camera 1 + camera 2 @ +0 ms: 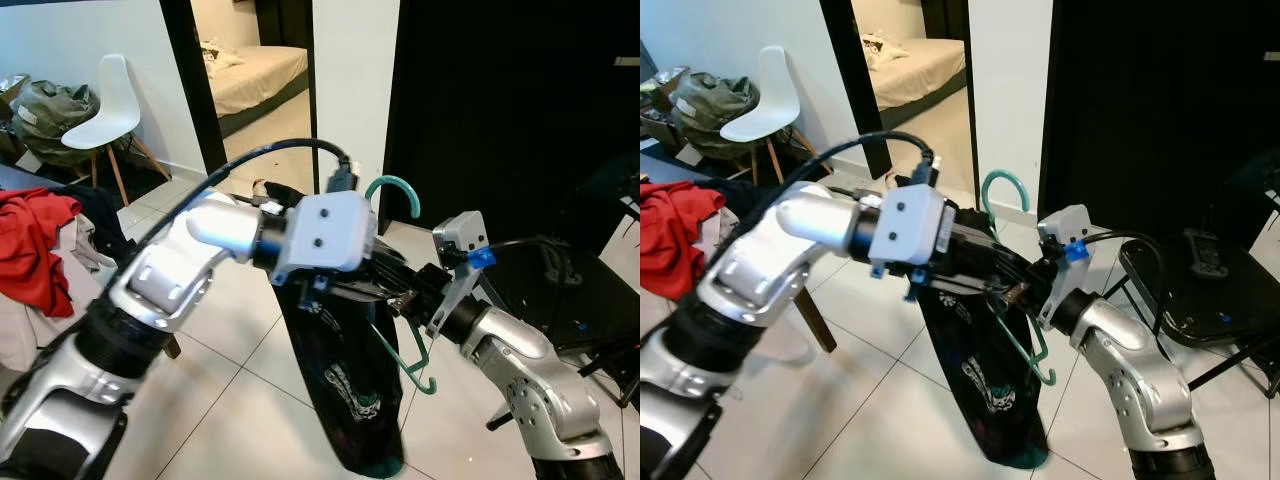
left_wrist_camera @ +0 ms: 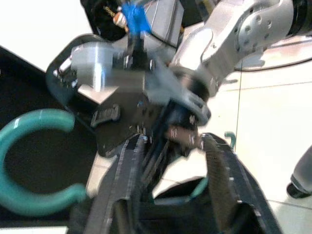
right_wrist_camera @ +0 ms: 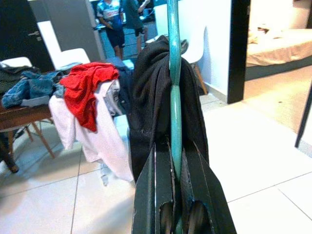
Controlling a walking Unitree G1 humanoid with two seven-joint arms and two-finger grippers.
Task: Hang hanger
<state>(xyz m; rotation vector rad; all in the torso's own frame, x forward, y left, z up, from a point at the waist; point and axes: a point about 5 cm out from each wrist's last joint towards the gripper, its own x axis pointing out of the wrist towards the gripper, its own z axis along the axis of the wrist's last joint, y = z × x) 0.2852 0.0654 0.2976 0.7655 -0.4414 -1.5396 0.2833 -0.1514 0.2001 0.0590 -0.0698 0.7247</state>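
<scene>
Up close, the right gripper (image 3: 174,195) has its jaws pressed onto the teal hanger (image 3: 173,87), the plastic bar running straight up between the two black fingers. The left gripper (image 2: 168,170) reaches in from the opposite side with its jaws spread, one finger on either side of the hanger's shoulder and the dark cloth there; whether they touch it I cannot tell. Both grippers meet in mid-air in front of the robot, the left one at (image 1: 985,268) nearly nose to nose with the right one at (image 1: 1025,290). The hanger's hook (image 1: 395,190) curves upward above them, and a black garment (image 1: 345,385) with a light print hangs from the hanger down to the tiled floor (image 1: 230,400). Off to the robot's left lies a heap of clothes with a red piece (image 1: 35,245) on top, and a white chair (image 1: 105,110) stands by the wall beside a doorway to a bedroom.
</scene>
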